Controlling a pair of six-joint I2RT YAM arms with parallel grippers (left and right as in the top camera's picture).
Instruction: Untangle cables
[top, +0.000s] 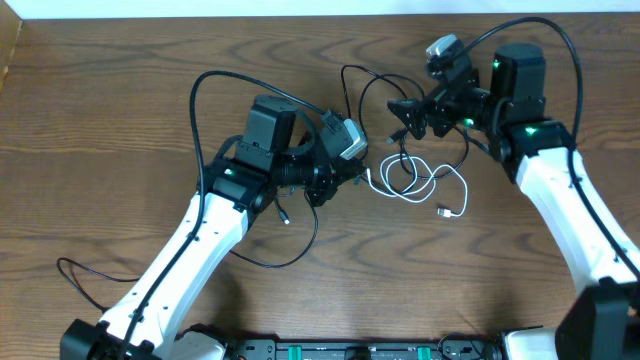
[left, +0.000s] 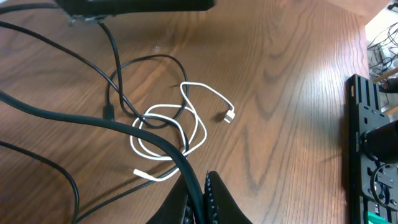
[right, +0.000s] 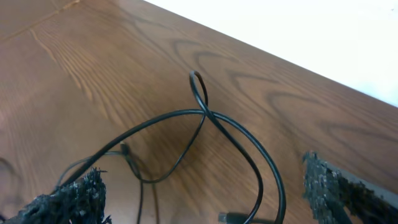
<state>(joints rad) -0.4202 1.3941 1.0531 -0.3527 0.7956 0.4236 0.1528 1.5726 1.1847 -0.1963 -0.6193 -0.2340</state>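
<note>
Left claw (left: 200, 196) pinches a black cable (left: 124, 129), right claw (right: 202, 186) is spread empty over a black loop (right: 245, 134): draw slowly clear of the white cable (left: 219, 95) coiled on the desk (top: 120, 120) between them (snag risk).

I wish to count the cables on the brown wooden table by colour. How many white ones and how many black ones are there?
Thin white cable, coiled: 1
Thin black cables: at least 2; the tangle hides the exact number
Total: at least 3

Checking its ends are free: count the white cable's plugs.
2. One plug lies right of the white cable coil; the other plug lies at the coil's lower left. Neither hidden.
</note>
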